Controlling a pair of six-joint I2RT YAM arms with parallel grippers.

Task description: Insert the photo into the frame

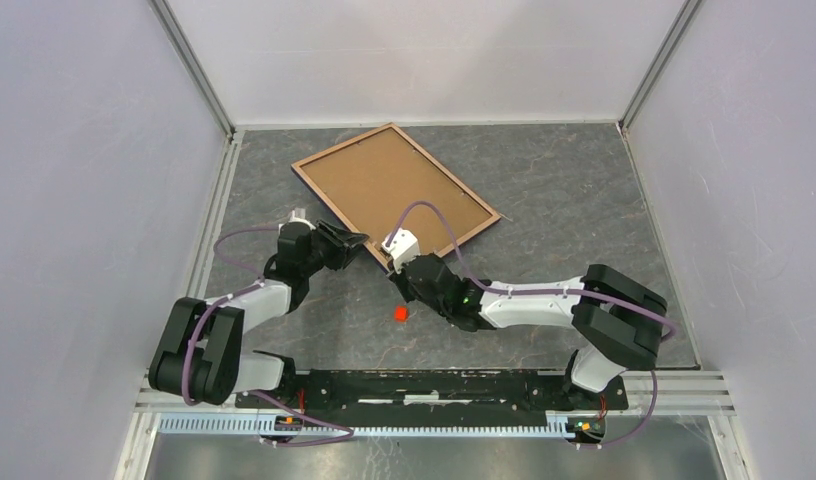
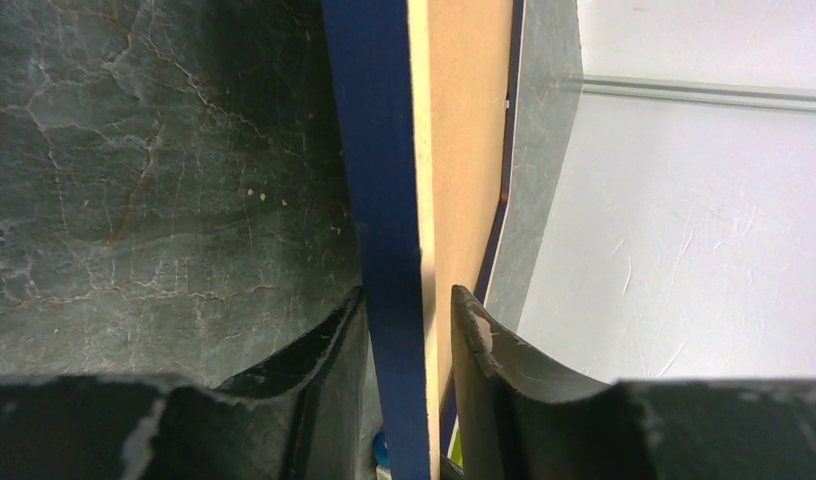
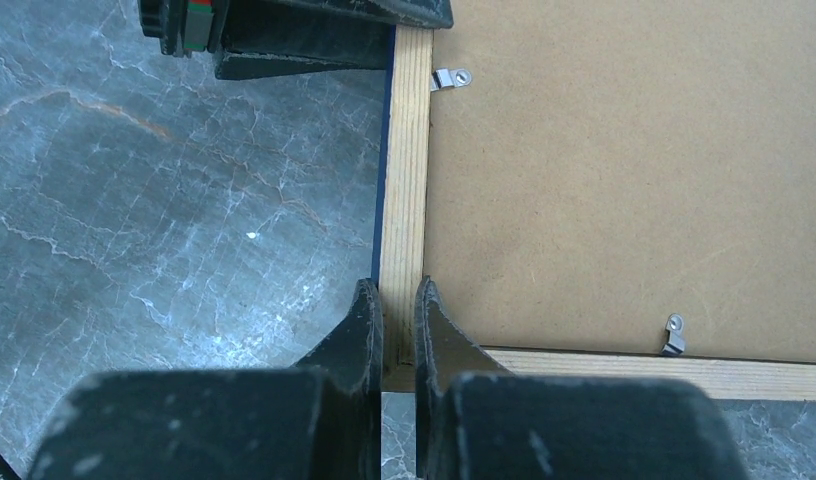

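The left gripper point(image 2: 408, 305) is closing on the frame and the right gripper point(image 3: 396, 300) clenches it near its 6 o'clock corner; next, we think, they must lift together.

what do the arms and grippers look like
The left arm and right arm have white links, bulky black joints and looping purple cables. The left gripper and right gripper each have two curved black fingers, scuffed pale at the edges.
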